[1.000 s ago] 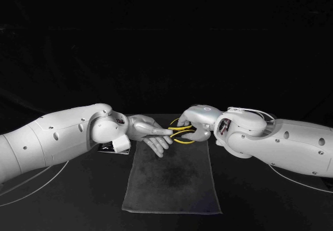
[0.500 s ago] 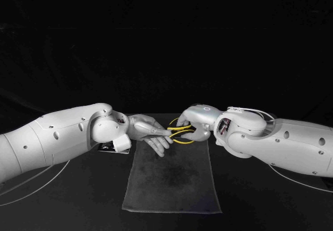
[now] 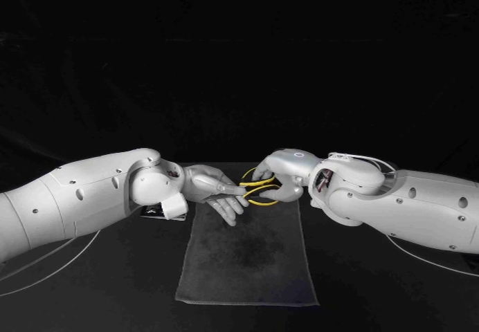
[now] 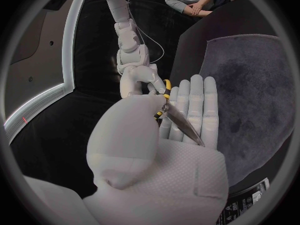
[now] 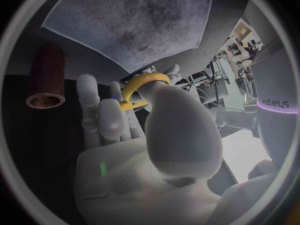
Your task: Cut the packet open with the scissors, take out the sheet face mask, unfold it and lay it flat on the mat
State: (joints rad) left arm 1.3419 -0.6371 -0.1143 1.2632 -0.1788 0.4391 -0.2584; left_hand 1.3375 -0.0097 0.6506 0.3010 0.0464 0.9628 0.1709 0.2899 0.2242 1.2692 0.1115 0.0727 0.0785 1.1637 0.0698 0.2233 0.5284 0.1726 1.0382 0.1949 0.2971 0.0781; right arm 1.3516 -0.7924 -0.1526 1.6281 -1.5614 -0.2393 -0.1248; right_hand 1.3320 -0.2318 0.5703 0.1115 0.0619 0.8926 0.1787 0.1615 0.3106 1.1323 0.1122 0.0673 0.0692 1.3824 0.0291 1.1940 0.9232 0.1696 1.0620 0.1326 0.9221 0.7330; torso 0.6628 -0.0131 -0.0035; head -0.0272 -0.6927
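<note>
The right hand [image 3: 280, 174] grips the yellow handles of the scissors [image 4: 182, 124] above the far end of the mat [image 3: 246, 259], thumb through a loop; the left hand [image 3: 216, 189] holds its fingers straight, the blades lying across them, though whether its thumb pinches them I cannot tell; the packet [image 3: 158, 210] lies just beside the mat's far left corner

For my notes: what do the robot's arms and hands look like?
The left arm and right arm have bulky rounded white shells dotted with small dark holes; a thin pale cable loops under each. The left hand and right hand are silver-grey. The robot's body bears "sharpa" lettering beside a purple line.
</note>
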